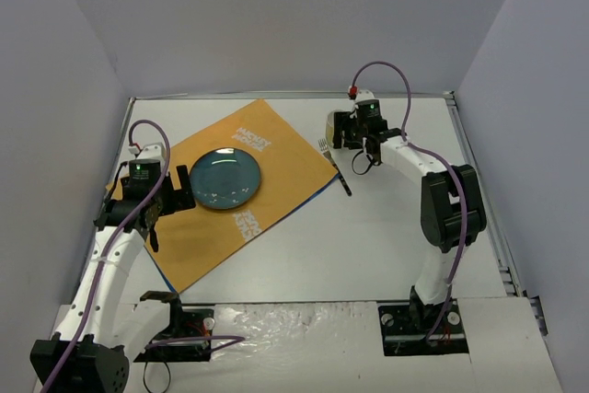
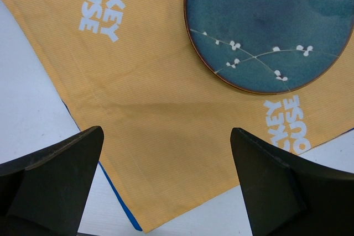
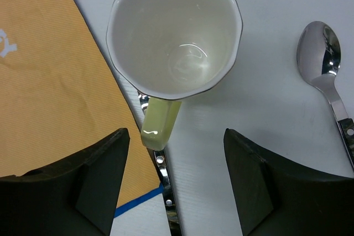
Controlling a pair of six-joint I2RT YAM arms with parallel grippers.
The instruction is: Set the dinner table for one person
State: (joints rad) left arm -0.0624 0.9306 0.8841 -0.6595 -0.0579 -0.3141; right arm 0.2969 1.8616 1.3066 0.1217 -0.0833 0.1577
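On the white dinner table (image 1: 368,236) an orange placemat (image 1: 230,218) carries a blue plate (image 1: 225,179). A fork (image 1: 336,170) lies along the mat's right edge. My right gripper (image 1: 357,143) hovers there and hides part of the cup in the top view. The right wrist view shows a white cup (image 3: 174,31) with its pale green handle (image 3: 160,122) pointing at my right gripper (image 3: 177,158). That gripper is open, and the handle's tip sits just ahead of the fingers. My left gripper (image 2: 166,158) is open over the mat's corner, near the plate (image 2: 265,26).
A spoon (image 3: 321,53) lies to the right of the cup. The fork's riveted handle (image 3: 166,192) runs under the cup handle, between the right fingers. The mat's blue underside shows at its corner. White walls close the table at the back and both sides.
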